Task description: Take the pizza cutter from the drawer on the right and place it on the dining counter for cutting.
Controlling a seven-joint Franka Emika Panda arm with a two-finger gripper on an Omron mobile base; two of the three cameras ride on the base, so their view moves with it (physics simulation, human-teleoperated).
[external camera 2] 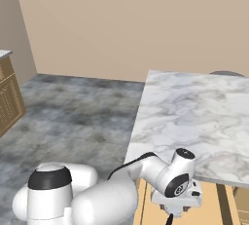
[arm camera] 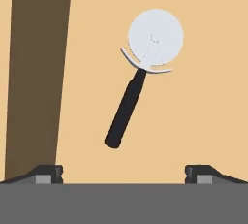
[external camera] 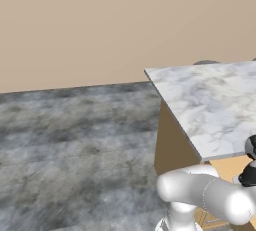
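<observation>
Pincer spread wide, empty, above pizza cutter lying flat on drawer bottom just ahead; likely light, rigid, wheel slick — best taken by black handle.

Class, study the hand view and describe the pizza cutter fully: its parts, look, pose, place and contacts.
The pizza cutter has a silvery round wheel, a thin curved guard beneath it and a slim black handle. It lies flat on the drawer floor of light wood, slanted, wheel farthest from the fingertips. The open gripper is above it; nothing but the wood touches it.
</observation>
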